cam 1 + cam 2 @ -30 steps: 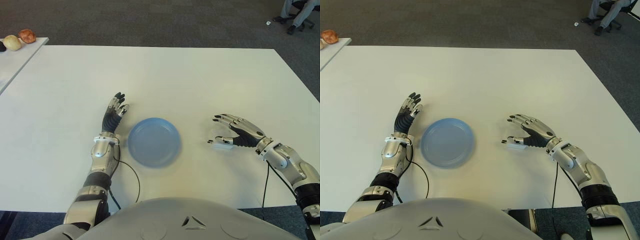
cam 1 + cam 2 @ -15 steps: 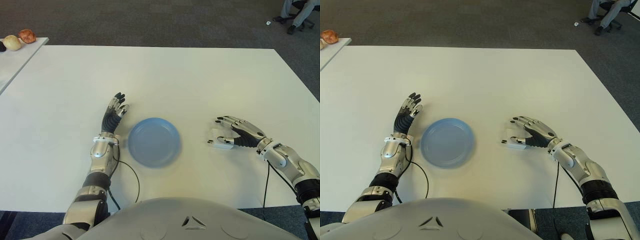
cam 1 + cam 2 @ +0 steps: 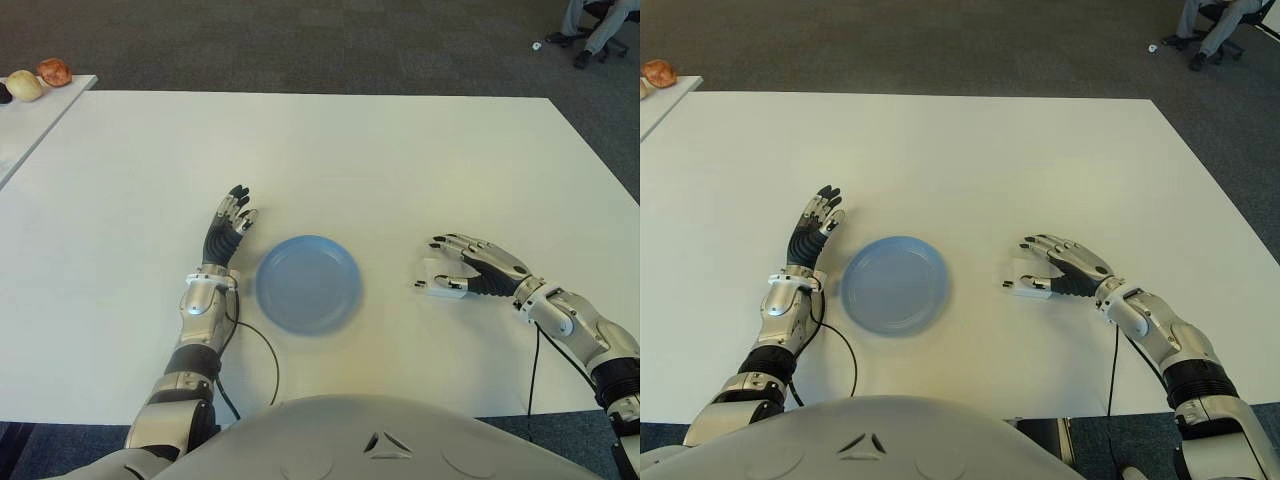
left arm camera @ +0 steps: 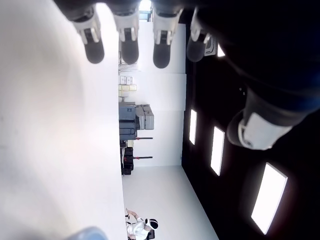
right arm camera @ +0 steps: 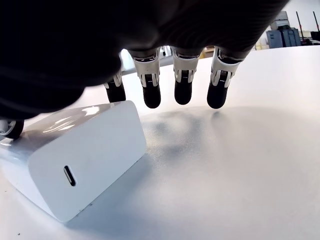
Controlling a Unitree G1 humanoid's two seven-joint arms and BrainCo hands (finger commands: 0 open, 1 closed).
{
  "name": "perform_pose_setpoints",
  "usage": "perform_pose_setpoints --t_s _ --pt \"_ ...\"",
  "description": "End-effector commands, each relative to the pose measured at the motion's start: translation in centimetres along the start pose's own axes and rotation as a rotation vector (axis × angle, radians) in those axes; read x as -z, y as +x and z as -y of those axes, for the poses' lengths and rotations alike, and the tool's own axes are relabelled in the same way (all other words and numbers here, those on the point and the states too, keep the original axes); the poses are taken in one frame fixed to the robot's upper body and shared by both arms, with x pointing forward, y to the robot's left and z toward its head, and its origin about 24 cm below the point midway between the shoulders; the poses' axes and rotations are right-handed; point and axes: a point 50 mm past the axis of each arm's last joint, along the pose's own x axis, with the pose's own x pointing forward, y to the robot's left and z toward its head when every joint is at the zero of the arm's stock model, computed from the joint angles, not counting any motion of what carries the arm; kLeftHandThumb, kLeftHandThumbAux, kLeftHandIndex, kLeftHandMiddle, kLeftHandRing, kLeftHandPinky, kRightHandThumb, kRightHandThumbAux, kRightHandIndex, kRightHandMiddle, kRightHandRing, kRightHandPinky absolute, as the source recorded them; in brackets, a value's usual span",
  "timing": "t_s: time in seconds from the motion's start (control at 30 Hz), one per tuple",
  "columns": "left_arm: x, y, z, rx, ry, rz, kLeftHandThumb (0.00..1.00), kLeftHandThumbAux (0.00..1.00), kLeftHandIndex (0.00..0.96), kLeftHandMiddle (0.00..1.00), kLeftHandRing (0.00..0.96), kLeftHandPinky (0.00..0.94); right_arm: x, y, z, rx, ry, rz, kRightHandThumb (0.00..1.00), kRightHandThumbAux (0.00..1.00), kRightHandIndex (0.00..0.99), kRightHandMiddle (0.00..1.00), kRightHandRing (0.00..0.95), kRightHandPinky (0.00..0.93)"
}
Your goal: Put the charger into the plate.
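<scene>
The right hand (image 3: 472, 272) is low over the white table (image 3: 330, 150), with the white charger (image 3: 441, 282) lying flat on the table beneath its palm and just inside its thumb. In the right wrist view the four fingers (image 5: 182, 85) hang down side by side, slightly apart, their dark tips hovering just above the tabletop and just beyond the far edge of the charger (image 5: 82, 155); none of them presses on it. Only the thumb's tip shows at the charger's near corner, close to it or touching, which I cannot tell. So the hand is loosely cupped over the charger, not clamped on it. The end face of the charger with its small oval port faces the wrist camera. The blue plate (image 3: 308, 284) sits on the table well apart from the right fingertips, on the thumb side of the right hand, between the two hands, and it holds nothing. The left hand (image 3: 228, 230) shows just beside the plate on its left, its fingertips reaching past the plate's far rim. In the left wrist view its fingers (image 4: 129, 47) are stretched straight and slightly spread, holding nothing, with the thumb (image 4: 260, 127) standing apart from them
</scene>
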Motion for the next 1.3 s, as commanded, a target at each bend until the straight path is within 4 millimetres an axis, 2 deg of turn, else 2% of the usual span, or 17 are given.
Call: perform_pose_setpoints --t_s 0.03,0.63,1.3 --pt "3.8 -3.5 -0.3 -0.027 -0.026 -0.208 0.000 0.552 0.050 0.096 0.080 0.090 -0.2 -0.1 -0.1 -0.027 -0.026 0.020 0.221 0.137 0.000 0.000 0.000 0.000" --pt "3.7 -3.5 -0.2 -0.015 -0.023 -0.201 0.000 0.533 0.058 0.106 0.088 0.096 -0.6 -0.4 0.1 -0.037 -0.038 0.047 0.196 0.131 0.000 0.000 0.000 0.000" --pt "3.8 -3.4 -0.3 -0.011 -0.031 -0.211 0.000 0.552 0.051 0.104 0.086 0.084 -2.1 -0.8 0.8 -0.017 -0.009 0.095 0.166 0.137 0.000 0.000 0.000 0.000"
